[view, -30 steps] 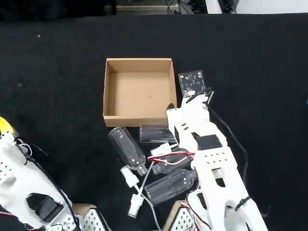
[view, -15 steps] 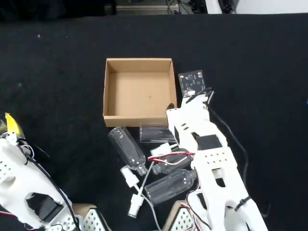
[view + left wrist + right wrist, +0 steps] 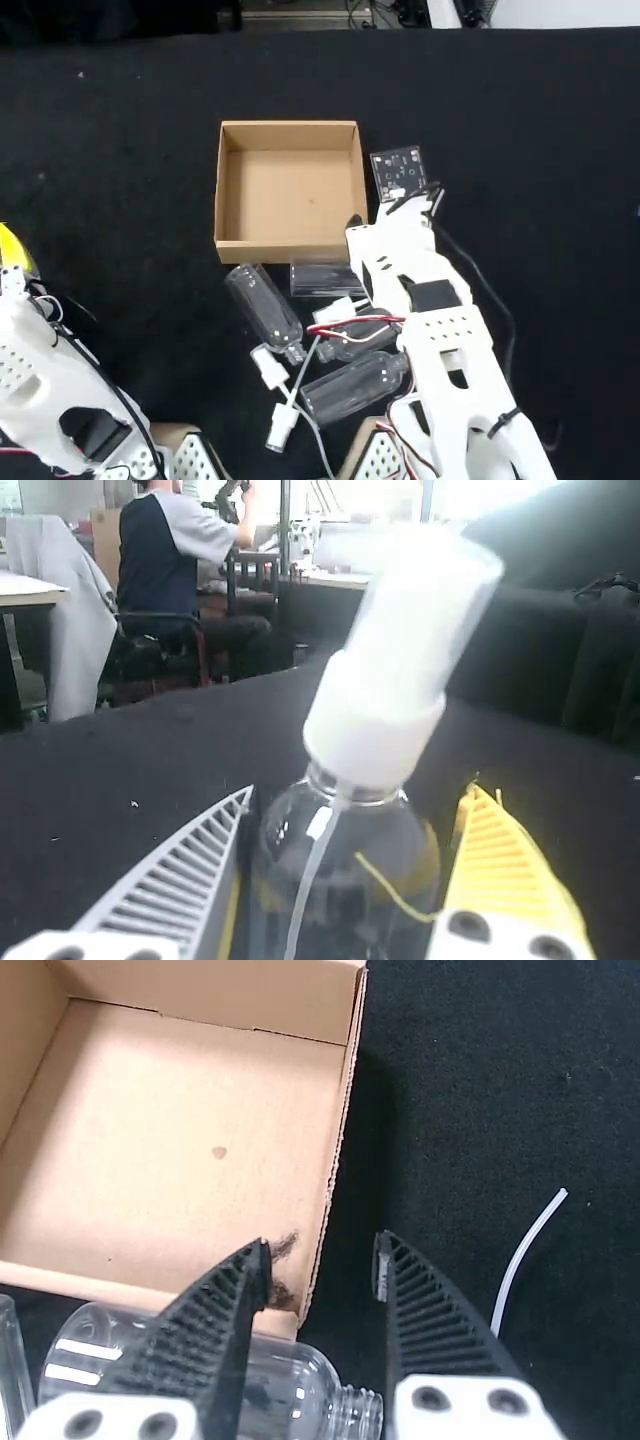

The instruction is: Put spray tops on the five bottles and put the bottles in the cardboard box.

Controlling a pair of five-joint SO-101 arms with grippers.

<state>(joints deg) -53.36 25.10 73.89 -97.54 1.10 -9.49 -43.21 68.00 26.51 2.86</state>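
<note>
Risk one: the spray top (image 3: 395,670) looks canted on the bottle (image 3: 335,880) that my left pincer (image 3: 360,798) has its open jaws around. If it isn't fully seated, it could work loose in transit.

Risk two: the bottle's walls are clear and round, so it may twist or slip in my grip.

Risk three: my right arm (image 3: 430,310) lies beside the cardboard box (image 3: 290,132), so bringing the bottle over could clip it.

Pose: my left arm (image 3: 40,370) sits in the lower left of the high view, well apart from the box at upper centre (wrist angled out across the surface (image 3: 520,120)). My right pincer (image 3: 320,1260) has its jaws apart, above the box corner and an uncapped bottle (image 3: 290,1390) lying just outside the wall.
</note>
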